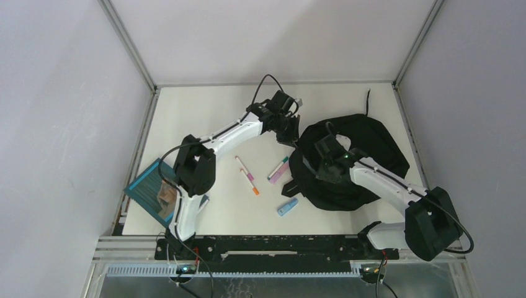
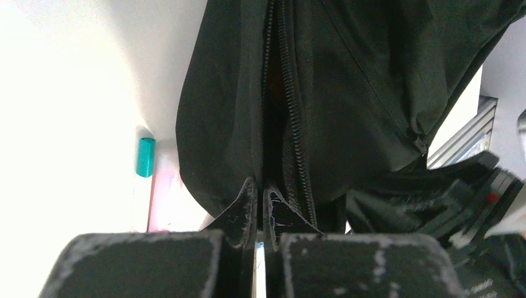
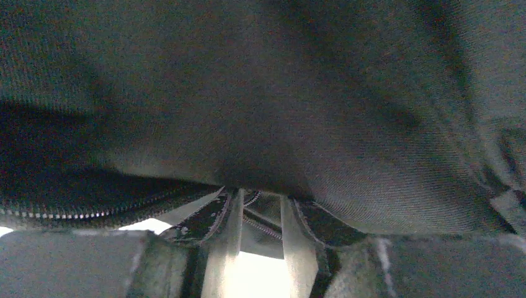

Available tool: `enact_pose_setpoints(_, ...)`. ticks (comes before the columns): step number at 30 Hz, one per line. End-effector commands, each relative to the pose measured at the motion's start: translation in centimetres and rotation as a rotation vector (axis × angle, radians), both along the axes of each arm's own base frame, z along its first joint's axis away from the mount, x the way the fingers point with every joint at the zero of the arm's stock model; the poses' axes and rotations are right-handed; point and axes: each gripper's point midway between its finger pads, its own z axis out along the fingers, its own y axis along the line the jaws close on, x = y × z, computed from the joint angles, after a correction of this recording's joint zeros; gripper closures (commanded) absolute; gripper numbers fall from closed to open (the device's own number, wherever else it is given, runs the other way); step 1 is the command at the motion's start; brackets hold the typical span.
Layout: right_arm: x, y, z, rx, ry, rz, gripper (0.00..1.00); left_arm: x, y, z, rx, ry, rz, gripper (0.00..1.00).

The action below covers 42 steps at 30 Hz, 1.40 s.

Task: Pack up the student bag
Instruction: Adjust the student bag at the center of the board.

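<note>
The left gripper (image 2: 260,216) was pinched fully together on the student bag (image 2: 360,93). Its tips clamped the black fabric just beside the zipper (image 2: 290,124), which ran straight away from the fingers. A teal-capped marker (image 2: 146,156) lay on the table (image 2: 74,93) off to one side of them. The right gripper (image 3: 260,217) was nosed into the same bag, fabric close ahead of it, jaws narrowly apart with a strip of zipper between them — whether they squeezed it could not be told.
</note>
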Motion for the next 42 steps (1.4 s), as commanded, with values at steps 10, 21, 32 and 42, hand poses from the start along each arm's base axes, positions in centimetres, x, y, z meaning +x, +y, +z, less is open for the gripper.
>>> enact_pose_setpoints(10,0.4,-5.4,4.4,-0.066,-0.115,-0.088,0.45,3.2,0.4,3.6,-0.027,-0.113,-0.004,0.71)
enact_pose_setpoints(21,-4.9,-7.7,5.3,0.034,-0.045,-0.342,0.46,4.8,5.3,9.2,0.09,-0.314,0.176,0.28)
enact_pose_setpoints(32,-8.0,-10.3,2.2,0.204,-0.006,-0.71,0.51,-3.0,5.3,9.6,0.095,-0.346,0.052,0.26)
enact_pose_setpoints(42,-6.4,-10.2,0.2,0.261,0.007,-0.732,0.56,-12.8,-0.7,4.8,0.074,-0.324,-0.419,0.22)
